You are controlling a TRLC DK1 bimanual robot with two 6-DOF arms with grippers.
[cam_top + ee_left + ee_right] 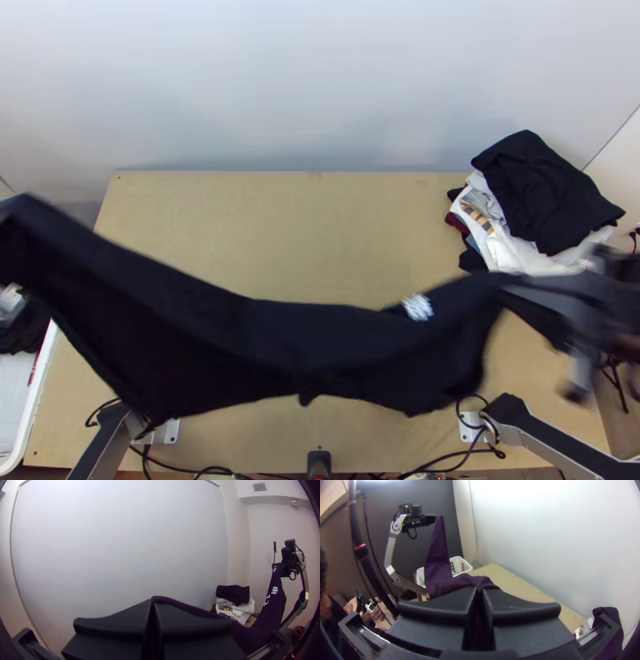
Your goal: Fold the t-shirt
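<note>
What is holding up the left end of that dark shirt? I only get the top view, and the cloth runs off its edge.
Observer: The left gripper. The left wrist view shows its two flat black fingers closed together, with the shirt pinched between them.

Operator: And the other end? It's a blur to me. Is it just draped over that machine?

Observer: No, it's gripped as well. In the right wrist view, the right gripper has its fingers closed on the cloth, which comes out between their tips and rises towards the other gripper, held high.
</note>
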